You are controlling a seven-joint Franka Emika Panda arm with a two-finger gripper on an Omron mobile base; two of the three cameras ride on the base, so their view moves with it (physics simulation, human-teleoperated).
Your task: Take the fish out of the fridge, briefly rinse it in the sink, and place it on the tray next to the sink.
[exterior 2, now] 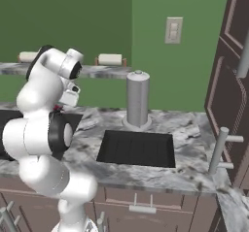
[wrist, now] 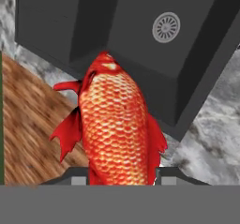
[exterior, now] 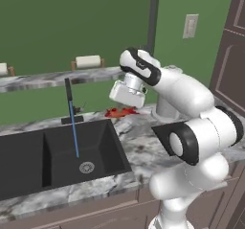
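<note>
My gripper [exterior: 123, 109] is shut on the red-orange fish [exterior: 119, 111] and holds it just above the marble counter, by the back right corner of the black sink [exterior: 115, 144]. In the hand view the scaly fish [wrist: 116, 124] hangs between the two dark fingertips [wrist: 77, 177], with the sink basin [wrist: 201, 12] and its round drain [wrist: 166, 27] beyond it. A thin blue stream of water [exterior: 74, 134] runs from the black faucet [exterior: 69, 91] into the right basin. The flat black tray [exterior 2: 136, 148] lies on the counter to the right of the arm. The fridge is out of view.
A tall metal cylinder [exterior 2: 137, 100] stands on the counter behind the tray. Paper rolls [exterior: 88, 61] sit on the raised marble ledge [exterior: 48, 79] at the back. Dark brown cabinets [exterior 2: 228, 90] rise at the right, with a metal handle [exterior 2: 221, 148] sticking out near the counter's corner.
</note>
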